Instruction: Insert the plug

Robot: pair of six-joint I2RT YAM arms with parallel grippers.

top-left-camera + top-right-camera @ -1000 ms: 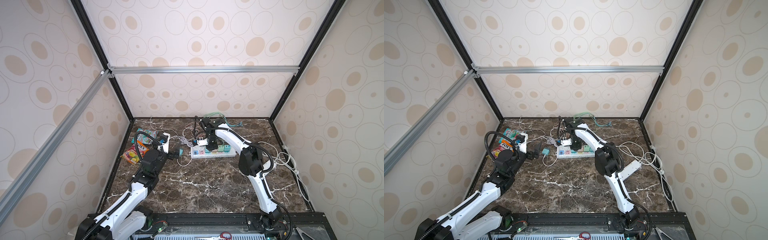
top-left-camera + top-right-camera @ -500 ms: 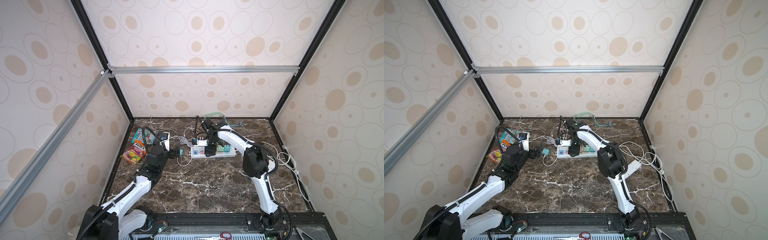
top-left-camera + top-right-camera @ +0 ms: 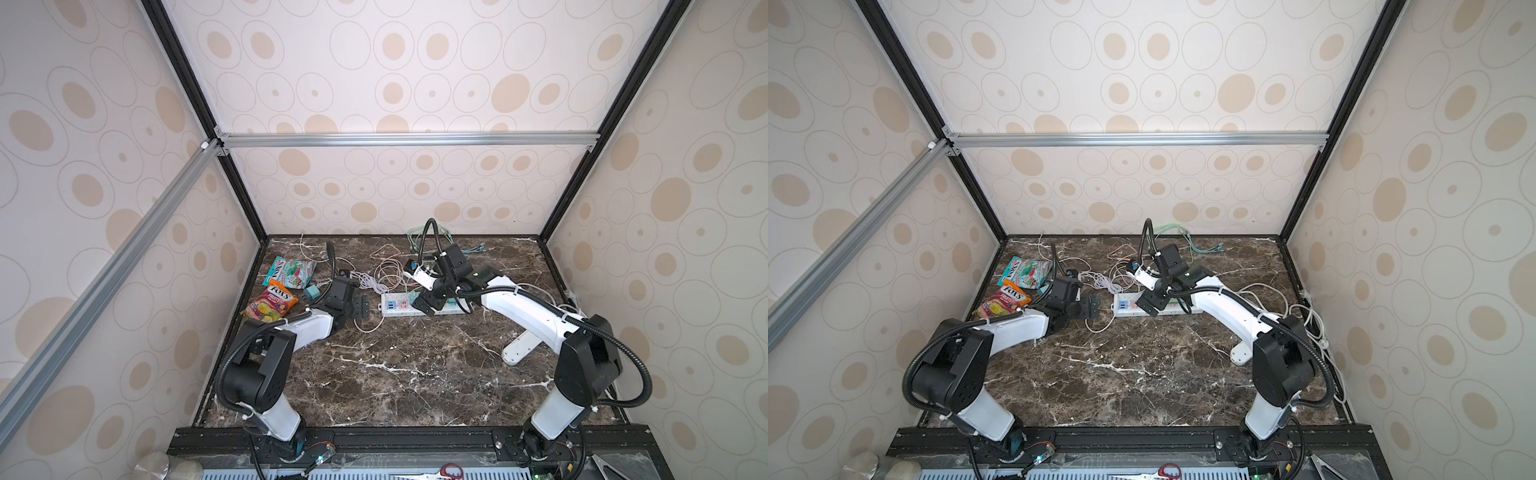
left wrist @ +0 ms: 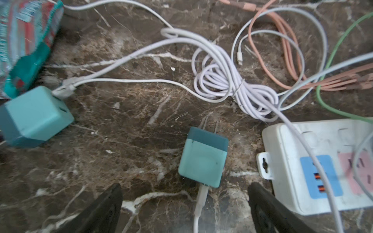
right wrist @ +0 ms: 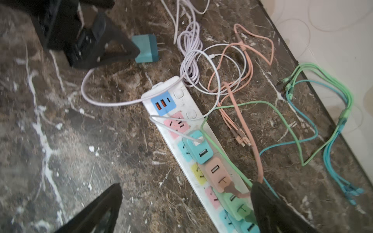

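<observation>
dark marble tabletop [image 3: 395, 374], ringed by dotted walls. at the far left lie two candy bags [image 3: 272, 303]. next, the left gripper [image 4: 184, 187] is spread wide and empty; the teal plug [image 4: 202, 159] lies flat on the marble just ahead of its fingers, prongs pointing away from them. right of it, apart, sits the white power strip [image 4: 292, 137]. above the strip the right gripper [image 5: 186, 186] hangs released, holding nothing.
</observation>
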